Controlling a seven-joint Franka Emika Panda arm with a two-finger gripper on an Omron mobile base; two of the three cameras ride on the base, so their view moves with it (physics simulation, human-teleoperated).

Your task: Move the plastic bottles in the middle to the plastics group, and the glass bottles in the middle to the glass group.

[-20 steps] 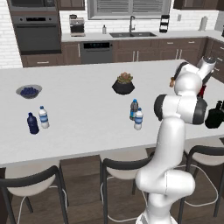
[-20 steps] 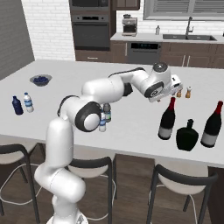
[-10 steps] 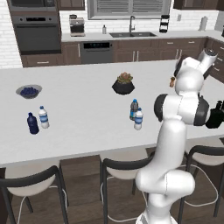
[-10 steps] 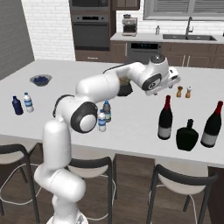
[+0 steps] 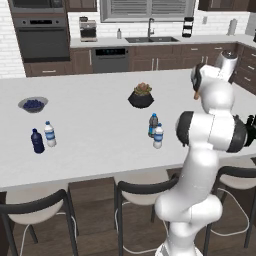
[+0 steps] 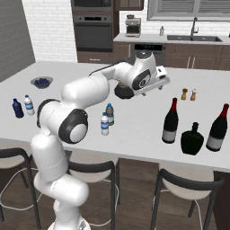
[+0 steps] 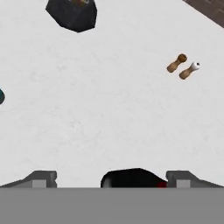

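White countertop [image 6: 134,130] runs the width of the island, with dark cabinets, a built-in oven and a sink along the far wall. The arm's own bulk in the left base view covers most of the right-hand bottles. From the right base view, the gripper [image 6: 161,82] hangs above the counter, far of a dark wine bottle [image 6: 170,121]; in the hand view the jaws stand wide apart with nothing between the fingertips [image 7: 43,178], and that bottle is cut off at the bottom edge. Right of it sit a squat black bottle [image 6: 192,139] and a second wine bottle [image 6: 217,129]. Near the middle stand a grey-blue bottle [image 6: 109,114] and a clear bottle [image 6: 104,125], almost touching. At far left are a navy bottle [image 6: 17,108] and a white-capped bottle [image 6: 29,105]. Salt and pepper shakers [image 6: 188,94] are tiny.
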